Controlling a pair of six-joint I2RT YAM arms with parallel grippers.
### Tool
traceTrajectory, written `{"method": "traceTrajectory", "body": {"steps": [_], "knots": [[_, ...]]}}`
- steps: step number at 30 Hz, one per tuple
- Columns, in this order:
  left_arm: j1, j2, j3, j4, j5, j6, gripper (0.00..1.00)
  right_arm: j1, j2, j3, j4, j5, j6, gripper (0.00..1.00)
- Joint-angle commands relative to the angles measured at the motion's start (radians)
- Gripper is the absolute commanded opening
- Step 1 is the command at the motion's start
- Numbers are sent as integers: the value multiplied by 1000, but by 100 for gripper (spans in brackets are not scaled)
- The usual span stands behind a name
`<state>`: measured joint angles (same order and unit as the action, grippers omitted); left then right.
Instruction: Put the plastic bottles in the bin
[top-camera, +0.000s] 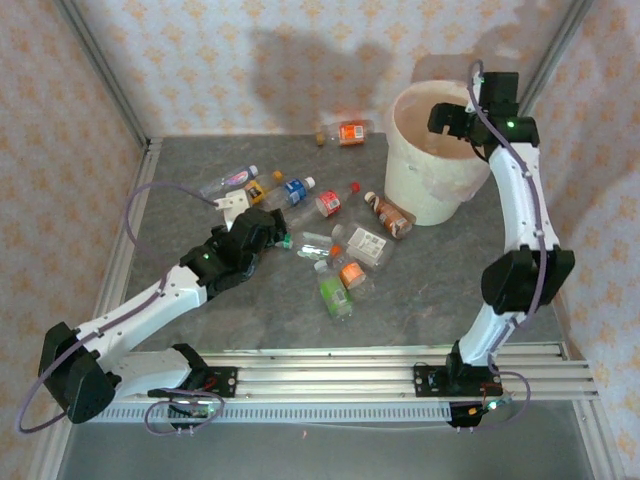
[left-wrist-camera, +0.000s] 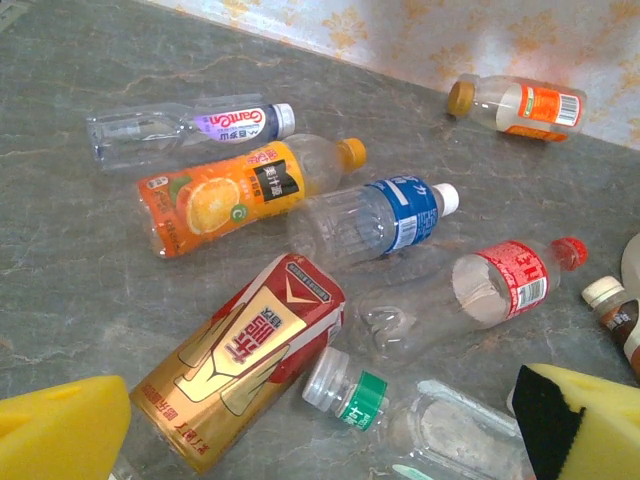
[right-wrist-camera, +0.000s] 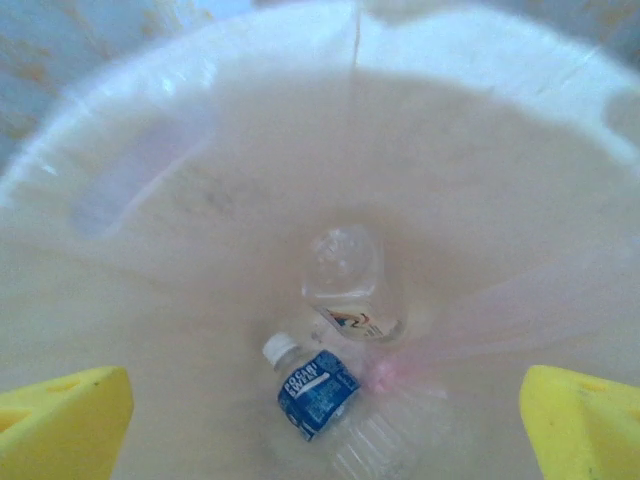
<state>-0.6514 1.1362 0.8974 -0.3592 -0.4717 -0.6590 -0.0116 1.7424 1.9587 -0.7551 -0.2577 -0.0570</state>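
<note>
Yellow fingertips (left-wrist-camera: 60, 430) of the left gripper (left-wrist-camera: 320, 430) sat at the bottom corners of the left wrist view, spread wide and holding nothing. Below them a red-and-gold can (left-wrist-camera: 240, 370) lay on its side on the grey table (left-wrist-camera: 60, 250), with a green-banded bottle (left-wrist-camera: 352, 398) just beside it. Beyond these lay an orange-label bottle (left-wrist-camera: 230, 195), a blue-label bottle (left-wrist-camera: 385, 220), a red-capped bottle (left-wrist-camera: 490, 290) and a clear bottle with a purple-and-white label (left-wrist-camera: 190, 128), all on their sides and close together. One tan-capped bottle (left-wrist-camera: 520, 105) lay apart from them near the wall.

Seen from above, the left gripper hung over the left side of this scatter, and a green bottle (top-camera: 335, 295) lay at its near end. The bin (top-camera: 430, 190) stood upright at the far right of the table, with a brown bottle (top-camera: 390, 215) just beside its base.

In the right wrist view, the right gripper (right-wrist-camera: 320, 420) hung over the bin's mouth, its yellow fingertips far apart and empty. On the bin's floor lay a white-capped bottle with a blue label (right-wrist-camera: 315, 390) and a clear bottle (right-wrist-camera: 350, 285), the two touching.
</note>
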Motion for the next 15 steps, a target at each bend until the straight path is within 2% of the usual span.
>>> {"method": "traceTrajectory", "body": {"steps": [1,6,10,15], "knots": [[12,-23,-12,28,-25,-32,100,8,-94,-68,85,12,27,99],[16,-29,-24,25,-43,-51,100,9,-257,-202,186,-47,81,99],[18,-34,-28,32,-50,-65,100,33,-424,-386,299,-165,158,99],[26,-49,-42,34,-75,-100,100,112,-629,-598,346,-169,188,99]]}}
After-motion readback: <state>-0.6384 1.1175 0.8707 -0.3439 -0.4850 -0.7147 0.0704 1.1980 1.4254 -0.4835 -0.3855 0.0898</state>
